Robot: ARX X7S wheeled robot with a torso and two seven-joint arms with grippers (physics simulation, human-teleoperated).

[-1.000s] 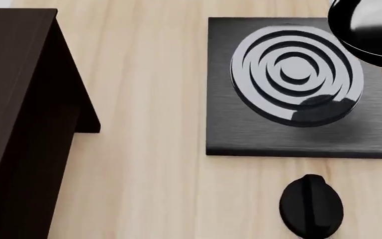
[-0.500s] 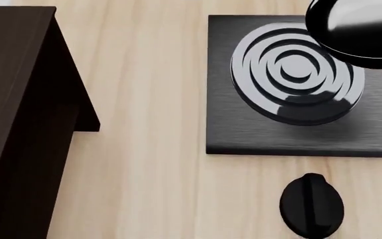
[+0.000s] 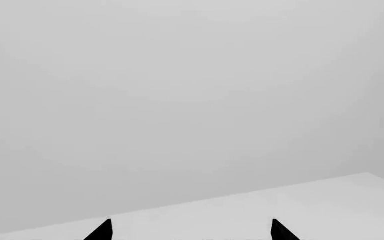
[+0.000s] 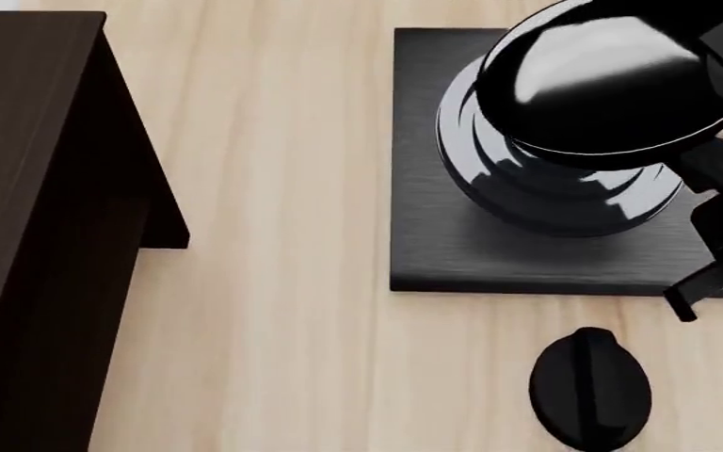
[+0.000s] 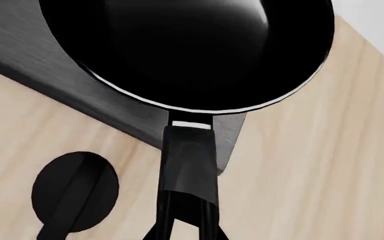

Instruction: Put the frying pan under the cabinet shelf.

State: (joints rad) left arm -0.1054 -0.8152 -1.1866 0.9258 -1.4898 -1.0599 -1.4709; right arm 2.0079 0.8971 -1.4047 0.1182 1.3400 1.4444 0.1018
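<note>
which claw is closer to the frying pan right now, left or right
Right. The right claw is at the frying pan's handle, carrying it above the stove plate. The left claw faces only a blank grey wall, with no pan near it.

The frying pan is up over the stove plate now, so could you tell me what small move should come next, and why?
Probably carry the frying pan leftward toward the cabinet shelf. The right gripper holds its handle, it hangs over the stove plate, and bare table lies between.

Stove plate [image 4: 462,254], oval knob [image 4: 589,388], wooden table [image 4: 286,188].
</note>
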